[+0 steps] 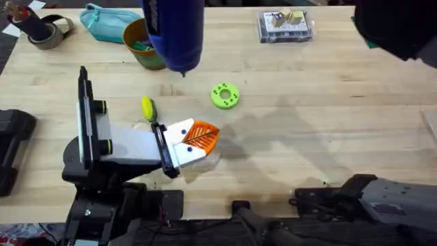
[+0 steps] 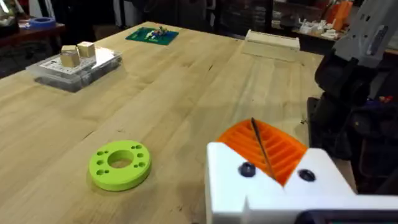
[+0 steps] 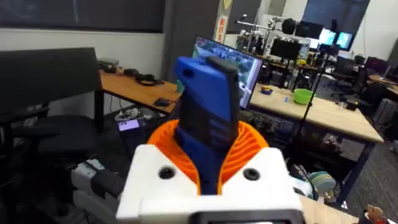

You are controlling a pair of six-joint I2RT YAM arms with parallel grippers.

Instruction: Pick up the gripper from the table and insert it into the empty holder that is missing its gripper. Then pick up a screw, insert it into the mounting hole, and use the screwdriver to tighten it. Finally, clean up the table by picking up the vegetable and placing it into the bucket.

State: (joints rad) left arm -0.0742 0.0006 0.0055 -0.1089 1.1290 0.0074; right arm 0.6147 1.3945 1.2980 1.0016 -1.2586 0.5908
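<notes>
Overhead, you see the left gripper [image 1: 205, 140] lying low on the table [image 1: 328, 123] toward the near edge, its orange pads pressed together on nothing. The vegetable [image 1: 147, 107] lies just beside it, a green ring [image 1: 225, 96] a little farther in. The screwdriver [image 1: 174, 31] hangs large and blue over the far edge, tip down, next to the bucket [image 1: 136, 48]; a teal pouch [image 1: 109, 20] and tape rolls [image 1: 48, 29] sit at the far left corner, a clear box [image 1: 285, 26] at the far edge.

From the left wrist, the pads [image 2: 283, 152] meet with nothing between them; the ring [image 2: 120, 164] lies nearby, the box [image 2: 78, 65] beyond.

From the right wrist, the right gripper [image 3: 208, 171] clamps the screwdriver [image 3: 208, 106] upright.
</notes>
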